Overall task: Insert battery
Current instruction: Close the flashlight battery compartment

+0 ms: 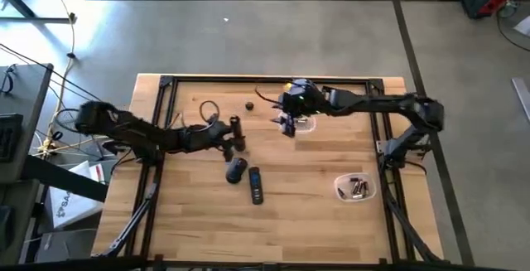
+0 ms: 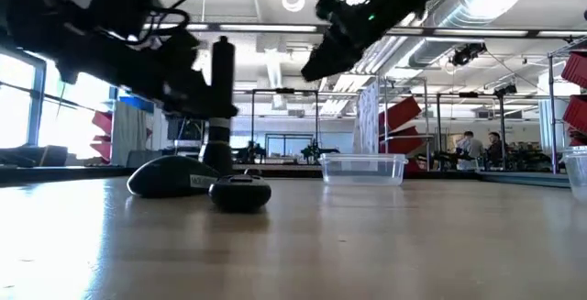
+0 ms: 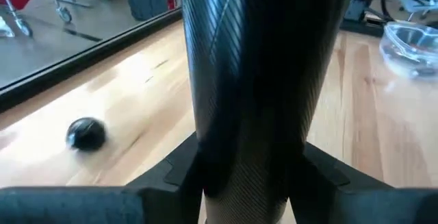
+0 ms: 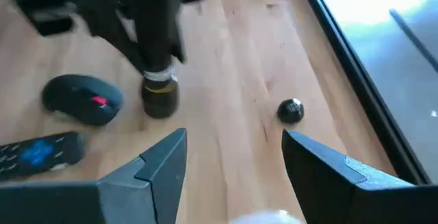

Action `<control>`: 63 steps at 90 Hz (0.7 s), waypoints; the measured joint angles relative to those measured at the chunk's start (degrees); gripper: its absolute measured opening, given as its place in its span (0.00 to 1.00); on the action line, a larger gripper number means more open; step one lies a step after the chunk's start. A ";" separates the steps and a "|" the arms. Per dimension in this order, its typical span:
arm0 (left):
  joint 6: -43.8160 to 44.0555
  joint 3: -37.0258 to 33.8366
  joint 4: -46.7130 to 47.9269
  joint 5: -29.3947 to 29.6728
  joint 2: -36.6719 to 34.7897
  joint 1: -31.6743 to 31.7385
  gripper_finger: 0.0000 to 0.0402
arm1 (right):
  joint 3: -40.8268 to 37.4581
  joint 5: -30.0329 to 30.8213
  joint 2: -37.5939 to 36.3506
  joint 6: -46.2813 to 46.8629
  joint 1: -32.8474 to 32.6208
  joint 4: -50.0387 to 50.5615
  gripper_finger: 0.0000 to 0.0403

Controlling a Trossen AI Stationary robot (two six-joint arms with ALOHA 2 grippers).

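Note:
My left gripper (image 1: pixel 233 135) is shut on a black ribbed cylinder (image 2: pixel 221 98) that stands upright left of the table's middle. Its olive lower end (image 4: pixel 160 98) is at the tabletop. A black mouse (image 1: pixel 236 170) and a dark remote (image 1: pixel 256 185) lie flat just in front of it. Batteries (image 1: pixel 358 189) lie in a clear dish at the near right. My right gripper (image 1: pixel 289 125) hangs open and empty above a second clear dish (image 1: pixel 304 123) at the far middle. My left gripper pinches the black cylinder's shaft (image 3: pixel 253 148) between its two fingers (image 3: pixel 174 176), which reach in level from the table's left and lie across it. The cylinder stands upright, lower end (image 4: pixel 160 98) down. Whether that end rests on the table, I cannot tell.
A small black ball-like piece (image 1: pixel 248 105) lies on the wood behind the cylinder. A black metal frame (image 1: pixel 166 84) runs round the table's edges. The nearest part of the table is bare wood (image 1: pixel 298 221). People stand far off in the room (image 2: pixel 481 144).

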State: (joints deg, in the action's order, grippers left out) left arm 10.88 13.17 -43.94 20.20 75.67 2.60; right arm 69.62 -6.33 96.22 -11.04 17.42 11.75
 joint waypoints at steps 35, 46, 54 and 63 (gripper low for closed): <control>-1.05 -10.98 2.48 2.32 -15.47 0.05 0.33 | 39.59 -3.54 29.84 -7.33 6.76 23.33 0.48; -1.02 -12.36 3.01 3.00 -17.98 0.05 0.33 | 53.84 -3.46 39.30 -3.58 7.87 32.37 0.48; -1.06 -12.37 3.91 3.13 -18.99 0.04 0.33 | 62.67 -3.38 45.20 2.87 7.70 37.51 0.48; -1.82 -12.37 3.97 4.15 -19.11 0.03 0.33 | 63.51 -3.15 47.56 10.64 6.94 34.41 0.48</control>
State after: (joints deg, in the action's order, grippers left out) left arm 9.06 0.80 -39.97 24.35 56.55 2.63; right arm 133.13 -9.48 143.79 -0.39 24.36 46.16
